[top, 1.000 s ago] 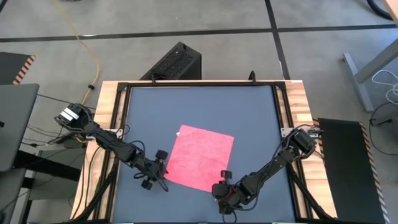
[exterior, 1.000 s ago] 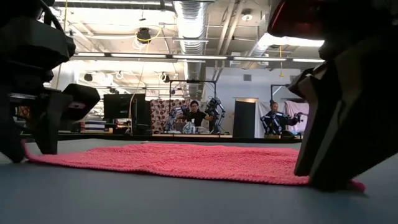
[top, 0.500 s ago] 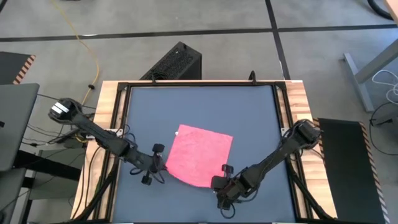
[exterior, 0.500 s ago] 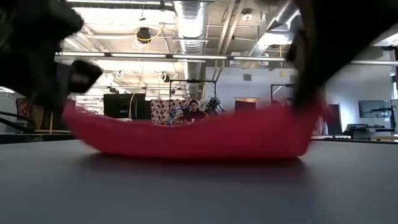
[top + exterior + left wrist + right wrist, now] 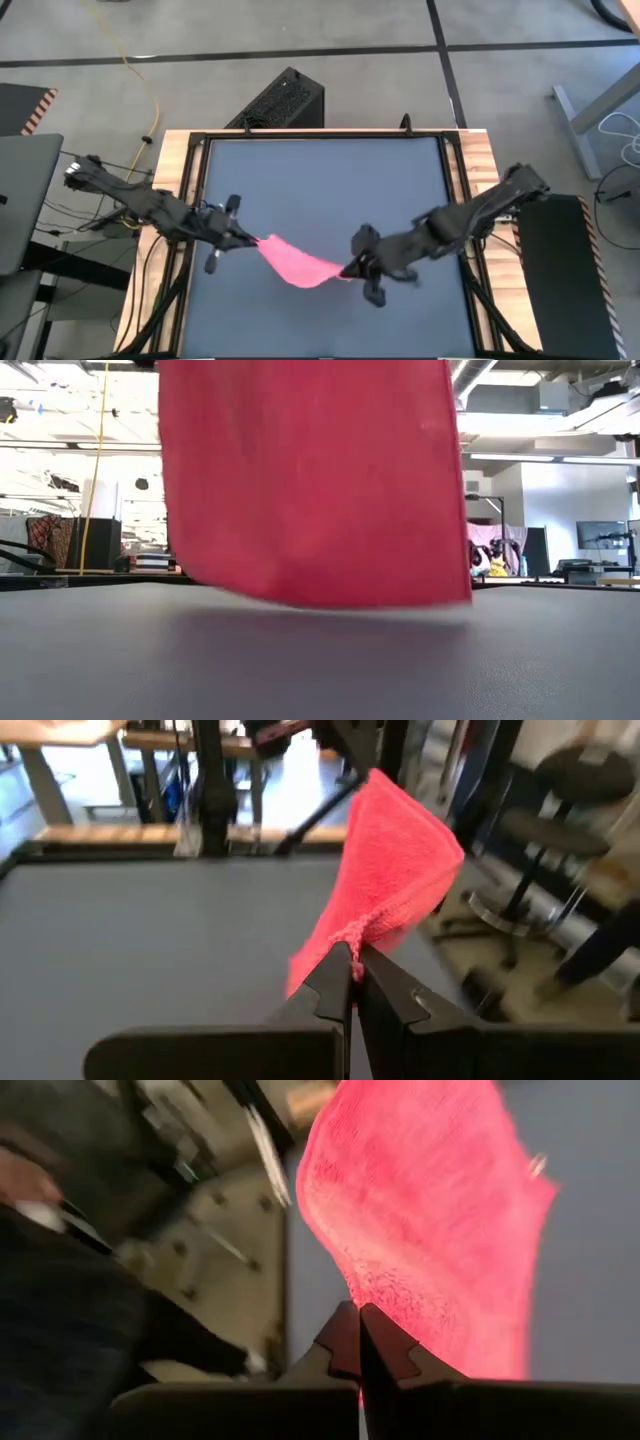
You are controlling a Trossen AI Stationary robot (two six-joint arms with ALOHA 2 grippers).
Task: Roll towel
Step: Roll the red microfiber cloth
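Observation:
The pink-red towel point(image 5: 295, 265) hangs as a sheet between my two grippers over the near half of the dark table mat point(image 5: 330, 180). In the low view the towel point(image 5: 310, 480) fills the middle, and its lower edge point(image 5: 320, 600) appears just clear of the table. My left gripper point(image 5: 252, 240) is shut on the towel's left upper corner. My right gripper point(image 5: 347, 268) is shut on the right upper corner. Both are raised well above the mat. My left gripper pinches a corner of the towel point(image 5: 352, 935) between its two shut fingers, coming nearly level from the table's left. The cloth bunches at the fingertips and spreads away from them toward the other arm. My right gripper pinches the towel's edge at a corner point(image 5: 372, 1295) between its two shut fingers, slanting down from the table's right. The cloth fans out beyond the fingertips and sags a little between the two holds.
A black box point(image 5: 280, 100) stands on the floor beyond the table's far edge. Wooden frame rails point(image 5: 480, 170) run along both sides of the mat. A laptop point(image 5: 25, 200) sits off the left side.
Both grippers have shut on the towel's near corners and risen, moving a little toward the far edge. The towel, which lay flat on the mat, has been lifted off and now hangs upright between them.

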